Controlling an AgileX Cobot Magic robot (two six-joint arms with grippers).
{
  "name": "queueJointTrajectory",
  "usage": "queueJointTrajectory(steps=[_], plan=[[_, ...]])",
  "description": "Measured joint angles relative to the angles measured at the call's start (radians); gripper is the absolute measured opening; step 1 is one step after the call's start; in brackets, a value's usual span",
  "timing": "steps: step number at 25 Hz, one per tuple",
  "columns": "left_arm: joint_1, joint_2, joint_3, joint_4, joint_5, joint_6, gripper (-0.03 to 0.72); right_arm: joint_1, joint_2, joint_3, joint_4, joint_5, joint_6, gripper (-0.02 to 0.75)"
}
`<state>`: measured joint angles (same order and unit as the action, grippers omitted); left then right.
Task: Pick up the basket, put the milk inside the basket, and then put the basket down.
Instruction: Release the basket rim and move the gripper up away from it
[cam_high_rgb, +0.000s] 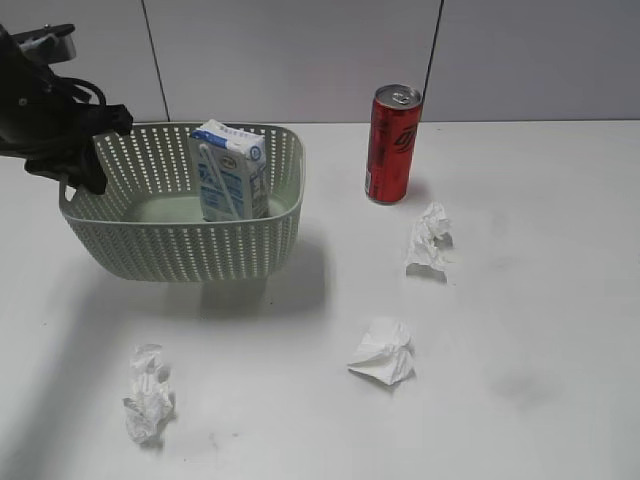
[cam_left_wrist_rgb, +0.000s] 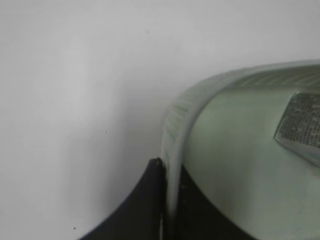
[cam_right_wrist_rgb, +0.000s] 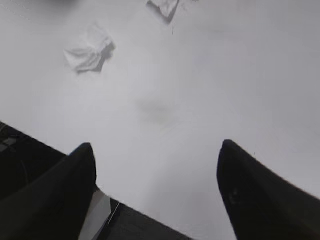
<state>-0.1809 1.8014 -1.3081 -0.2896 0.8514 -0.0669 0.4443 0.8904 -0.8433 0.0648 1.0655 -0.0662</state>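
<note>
The pale green basket (cam_high_rgb: 250, 250) is at the left, held tilted a little above the table with a shadow under it. The milk (cam_high_rgb: 232, 172) stands upright inside it. My left gripper (cam_high_rgb: 82, 172) is shut on the basket's left rim; in the left wrist view its two fingers (cam_left_wrist_rgb: 170, 175) pinch the rim (cam_left_wrist_rgb: 177, 130), and the milk (cam_left_wrist_rgb: 300, 125) shows at the right. My right gripper (cam_right_wrist_rgb: 156, 152) is open and empty above the table's front edge. It does not show in the exterior view.
A tall red can (cam_high_rgb: 392, 143) stands right of the basket. Crumpled white paper wads lie on the white table: one near the can (cam_high_rgb: 428, 238), one in the middle (cam_high_rgb: 383, 351), one at front left (cam_high_rgb: 147, 392). Two wads (cam_right_wrist_rgb: 90, 49) show in the right wrist view.
</note>
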Motion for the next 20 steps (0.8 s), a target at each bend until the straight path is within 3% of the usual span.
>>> queueJointTrajectory(steps=[4,10,20], plan=[[0.0,0.0,0.0,0.0,-0.008,0.002,-0.015,-0.001,-0.236,0.178,0.005,0.0,0.002,0.57],[0.0,0.022,0.0,-0.002,-0.024,0.002,-0.015,-0.001,-0.544,0.322,0.008,-0.019,0.004,0.57],[0.0,0.116,0.0,-0.003,-0.058,0.004,-0.013,-0.001,-0.644,0.334,0.008,-0.021,0.006,0.57]])
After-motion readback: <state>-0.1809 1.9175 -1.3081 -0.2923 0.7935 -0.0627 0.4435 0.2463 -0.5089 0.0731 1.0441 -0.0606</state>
